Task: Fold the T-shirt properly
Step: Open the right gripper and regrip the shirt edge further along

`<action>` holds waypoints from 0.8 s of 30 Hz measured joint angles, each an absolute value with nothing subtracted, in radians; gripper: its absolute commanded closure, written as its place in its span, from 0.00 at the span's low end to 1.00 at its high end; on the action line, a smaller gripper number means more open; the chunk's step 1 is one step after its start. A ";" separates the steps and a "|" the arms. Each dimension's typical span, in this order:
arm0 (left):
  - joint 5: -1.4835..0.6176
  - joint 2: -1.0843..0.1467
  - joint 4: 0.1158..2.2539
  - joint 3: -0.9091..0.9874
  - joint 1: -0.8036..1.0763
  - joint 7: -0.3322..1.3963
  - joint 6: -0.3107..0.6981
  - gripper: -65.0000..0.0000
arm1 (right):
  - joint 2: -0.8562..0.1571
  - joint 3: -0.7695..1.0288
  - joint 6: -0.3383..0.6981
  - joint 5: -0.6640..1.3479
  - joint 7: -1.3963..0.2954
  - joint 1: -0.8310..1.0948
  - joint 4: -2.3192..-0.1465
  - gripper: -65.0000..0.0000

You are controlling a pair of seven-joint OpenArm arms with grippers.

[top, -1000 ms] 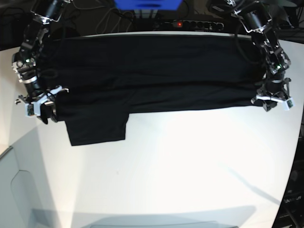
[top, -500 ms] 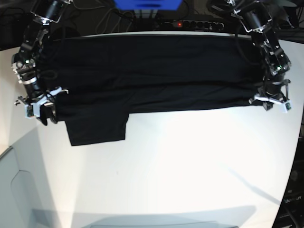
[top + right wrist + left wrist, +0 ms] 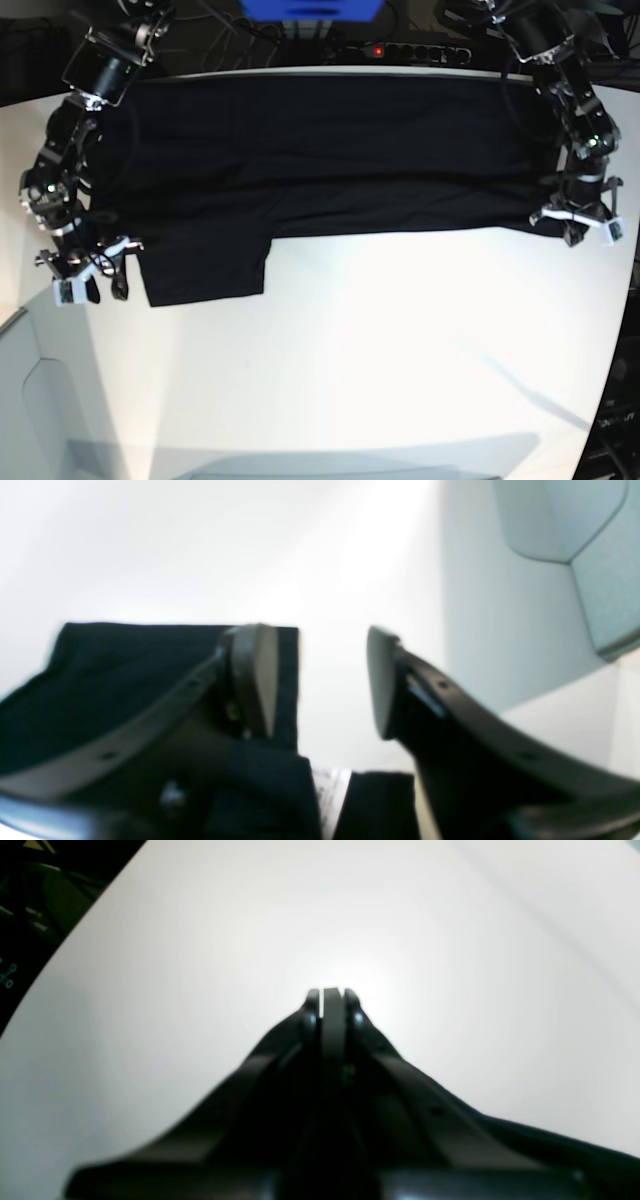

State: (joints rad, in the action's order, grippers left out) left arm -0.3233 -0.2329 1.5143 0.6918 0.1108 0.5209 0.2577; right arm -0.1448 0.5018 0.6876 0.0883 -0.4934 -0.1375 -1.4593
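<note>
T-shirt (image 3: 320, 160) spread flat across far side of white table (image 3: 380, 350), one sleeve hanging nearer. Right gripper (image 3: 320, 680) wide apart beside sleeve edge. Left gripper (image 3: 331, 1000) pressed closed on the shirt's edge.

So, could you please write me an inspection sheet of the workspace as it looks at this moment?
Surface: white table, bare and brightly lit in front of the cloth.
Job's things: black T-shirt spread across the far half, one sleeve sticking out toward the near edge.
Clutter: nothing seen.
Grippers: left gripper closed on the cloth at the shirt's end; right gripper open, one finger over the sleeve, nothing between the jaws.
Cables: dark cables and a power strip behind the table.
Surroundings: blue object at the far edge; pale panel at the near corner.
</note>
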 measured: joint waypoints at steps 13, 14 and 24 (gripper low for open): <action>-0.323 -0.233 1.512 0.692 0.110 0.520 0.258 1.00 | -0.203 0.334 0.688 0.085 -0.533 -0.342 -1.076 0.40; -0.323 -0.233 1.512 0.692 0.110 0.520 0.258 1.00 | -0.206 0.334 0.687 0.083 -0.534 -0.358 -1.047 0.40; -0.323 -0.233 1.512 0.692 0.111 0.520 0.258 1.00 | -0.208 0.332 0.638 0.070 -0.387 -0.417 -0.884 0.40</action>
State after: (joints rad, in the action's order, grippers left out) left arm -0.3229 -0.2333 1.5120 0.6918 0.1108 0.5201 0.2577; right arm -0.2081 0.3325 0.6384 0.0704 -0.3866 -0.4168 -0.8845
